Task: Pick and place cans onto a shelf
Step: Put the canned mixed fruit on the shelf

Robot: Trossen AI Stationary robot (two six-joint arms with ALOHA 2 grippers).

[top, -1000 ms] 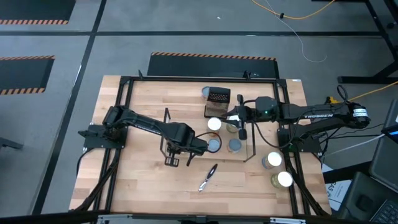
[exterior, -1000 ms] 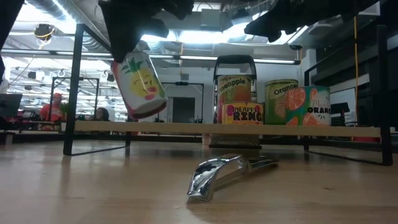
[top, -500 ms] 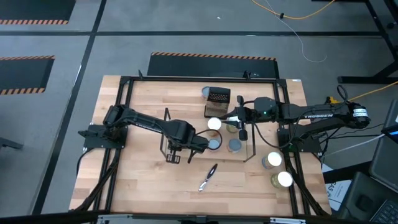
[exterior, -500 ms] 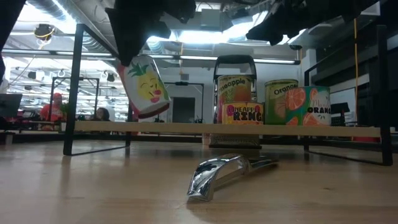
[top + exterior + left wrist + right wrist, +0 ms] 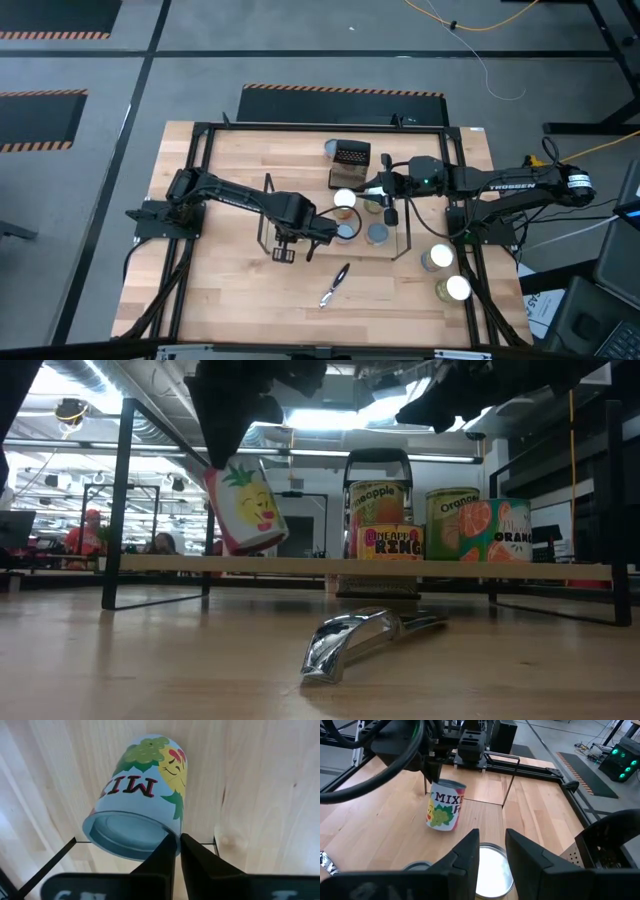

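Wooden shelf (image 5: 300, 564) below: left gripper (image 5: 222, 442) pinches rim of tilted fruit-mix can (image 5: 246, 509), hanging beneath it.

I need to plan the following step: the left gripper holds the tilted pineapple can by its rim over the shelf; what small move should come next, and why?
Probably level it, then lower it. The left gripper pinches the can by its rim; it hangs tilted above the shelf board.

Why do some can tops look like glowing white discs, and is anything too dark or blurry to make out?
High view: overhead light glares off three can tops, washing them white. Low view: the bright room behind turns the left tool into a black silhouette, while the opener close to the lens shows sharp highlights. Left wrist view: the fingers nearest the camera are soft and featureless.
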